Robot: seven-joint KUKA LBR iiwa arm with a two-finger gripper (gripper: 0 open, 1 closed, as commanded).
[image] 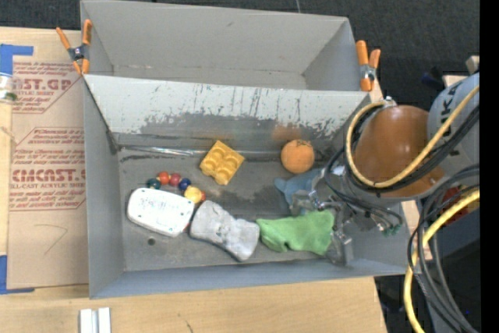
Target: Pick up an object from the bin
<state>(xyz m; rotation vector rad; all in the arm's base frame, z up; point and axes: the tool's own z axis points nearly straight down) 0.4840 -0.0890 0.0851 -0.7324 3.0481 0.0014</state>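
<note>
Camera view, bin contents and arm position as observed:

Grey metal bin (101, 168) occupied centre of frame. The arm entered from frame right; its orange-brown wrist cover (390, 148), w/ yellow-black cables (355, 168) looped round it, sat over the bin's right wall.

Gripper (337, 239) was low in the lower-right corner of the bin floor, hard against the right end of a green soft crumpled item (295, 234); open or closed could not be told, as the tip was masked by the robot's own hardware; grip on the green item not confirmed.

Green item lay flat along the front wall, lower right of frame centre.

Other items noted:
- Blue-grey flat piece (299, 189) was just above the green item, approx. touching it, w/ its right part under the wrist assy.
- Orange ball (297, 156) was above the blue-grey piece, near the foot of the rear slope; a small gap separated the two.
- Yellow studded block (221, 162) was left of the ball, tilted, clear of all other items.
- Grey rock-like lump (224, 228) was just left of the green item; ends touching or nearly so, could not tell which.
- White rounded oblong object (160, 211) was at lower left of the floor, touching the lump's left end.
- Cluster of small coloured beads (175, 183) (red, blue, yellow seen) sat at the white object's upper edge.
</note>
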